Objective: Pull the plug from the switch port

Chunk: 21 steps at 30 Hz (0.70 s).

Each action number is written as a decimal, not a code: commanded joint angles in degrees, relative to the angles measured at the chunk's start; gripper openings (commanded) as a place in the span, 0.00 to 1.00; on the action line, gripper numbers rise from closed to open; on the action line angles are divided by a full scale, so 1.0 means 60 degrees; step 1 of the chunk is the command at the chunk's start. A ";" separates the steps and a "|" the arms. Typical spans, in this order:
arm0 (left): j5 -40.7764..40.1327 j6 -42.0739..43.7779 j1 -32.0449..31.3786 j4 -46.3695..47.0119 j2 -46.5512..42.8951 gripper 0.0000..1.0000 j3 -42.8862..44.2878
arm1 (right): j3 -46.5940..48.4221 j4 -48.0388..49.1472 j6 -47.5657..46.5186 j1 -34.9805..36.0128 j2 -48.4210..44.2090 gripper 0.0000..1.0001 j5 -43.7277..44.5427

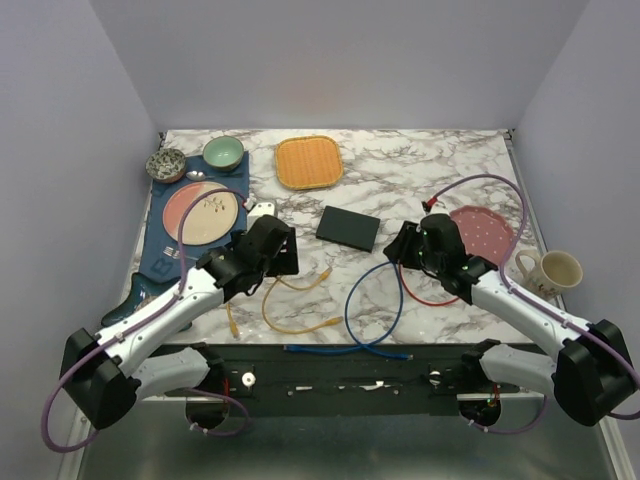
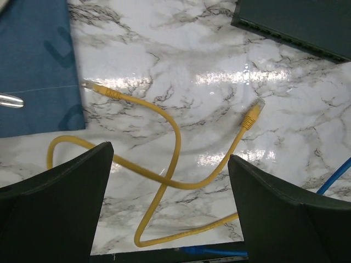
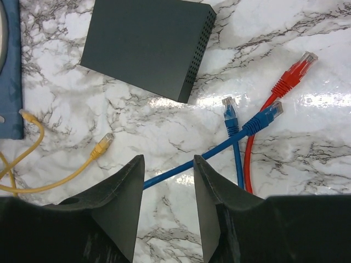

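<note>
The switch [image 1: 348, 228] is a flat black box in the middle of the marble table; it also shows in both wrist views as the switch [image 2: 296, 24] [image 3: 145, 44]. A yellow cable [image 1: 300, 300] lies loose, and its plug [image 2: 252, 116] rests on the marble apart from the switch. My left gripper [image 1: 280, 252] [image 2: 170, 152] hovers over that cable, wide open and empty. My right gripper [image 1: 400, 245] [image 3: 168, 159] stands open to the switch's right, with a blue cable [image 3: 181, 170] running on the table under its gap. No cable shows plugged into the switch.
Loose blue plugs [image 3: 229, 109] and a red plug [image 3: 296, 71] lie right of the switch. A blue mat [image 1: 170, 250] with a pink plate [image 1: 200, 215] and bowls sits at the left. There is a woven tray [image 1: 308, 162] at the back, and a pink plate [image 1: 485, 230] and mug [image 1: 555, 270] at the right.
</note>
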 commanded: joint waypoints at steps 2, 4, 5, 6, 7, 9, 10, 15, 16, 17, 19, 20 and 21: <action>-0.0545 0.0634 0.0024 -0.1059 0.0347 0.99 0.0057 | -0.0380 0.0354 -0.0088 -0.0030 -0.0121 0.49 -0.0185; -0.0121 0.0635 0.0009 -0.0899 0.0744 0.99 -0.0191 | -0.0468 0.0471 -0.0059 -0.0030 -0.0092 0.49 -0.0273; 0.0012 0.0576 0.0009 -0.0797 0.1094 0.99 -0.0265 | -0.0483 0.0501 -0.0044 -0.0030 -0.0106 0.49 -0.0317; 0.0346 0.0576 0.0009 -0.0520 0.1214 0.99 -0.0338 | -0.0483 0.0516 -0.0044 -0.0030 -0.0121 0.49 -0.0390; 0.0480 0.0576 0.0009 -0.0387 0.1316 0.99 -0.0455 | -0.0512 0.0501 -0.0030 -0.0030 -0.0150 0.49 -0.0391; 0.0759 0.0678 0.0009 -0.0182 0.1580 0.99 -0.0500 | -0.0541 0.0501 -0.0059 -0.0030 -0.0267 0.48 -0.0420; 0.1050 0.0765 0.0009 -0.0181 0.1668 0.99 -0.0442 | -0.0585 0.0501 -0.0073 -0.0030 -0.0311 0.48 -0.0420; 0.1916 0.1103 0.0024 -0.0400 0.2152 0.99 -0.0310 | -0.0600 0.0501 -0.0103 -0.0030 -0.0341 0.48 -0.0493; 0.2033 0.1118 0.0009 -0.0386 0.2152 0.99 -0.0382 | -0.0600 0.0501 -0.0117 -0.0030 -0.0326 0.48 -0.0508; 0.2252 0.1118 0.0024 -0.0371 0.2196 0.98 -0.0426 | -0.0557 0.0516 -0.0103 -0.0030 -0.0282 0.48 -0.0522; 0.2488 0.1089 0.0024 -0.0240 0.2196 0.81 -0.0543 | -0.0541 0.0530 -0.0117 -0.0030 -0.0165 0.48 -0.0537; 0.2691 0.1089 0.0009 -0.0210 0.2211 0.71 -0.0559 | -0.0512 0.0559 -0.0117 -0.0030 -0.0121 0.48 -0.0537; 0.2780 0.1089 0.0009 -0.0166 0.2211 0.61 -0.0559 | -0.0483 0.0574 -0.0117 -0.0030 -0.0077 0.48 -0.0552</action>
